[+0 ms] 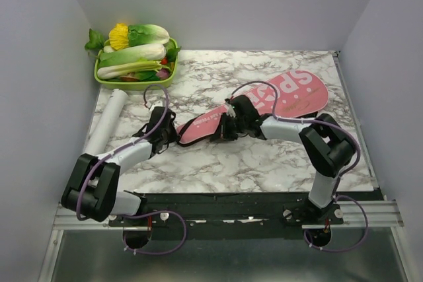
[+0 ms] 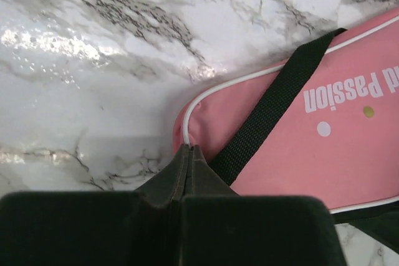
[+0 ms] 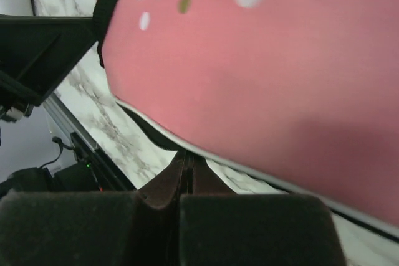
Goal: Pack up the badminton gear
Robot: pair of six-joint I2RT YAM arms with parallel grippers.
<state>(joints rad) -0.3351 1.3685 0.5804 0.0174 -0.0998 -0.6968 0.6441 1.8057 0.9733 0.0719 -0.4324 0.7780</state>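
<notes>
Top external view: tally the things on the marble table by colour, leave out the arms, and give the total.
Pink: 1, the long pink racket-shaped fabric cover
White: 1, the long white cylindrical tube
Green: 1, the green plastic tray of leafy vegetables
Total: 3

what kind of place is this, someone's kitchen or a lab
Most likely a robot test booth, not a kitchen: plain grey walls box in a marble-patterned table, two arms are bolted to a metal rail at its near edge, and a pink racket cover shares it with a tray of vegetables.
</notes>
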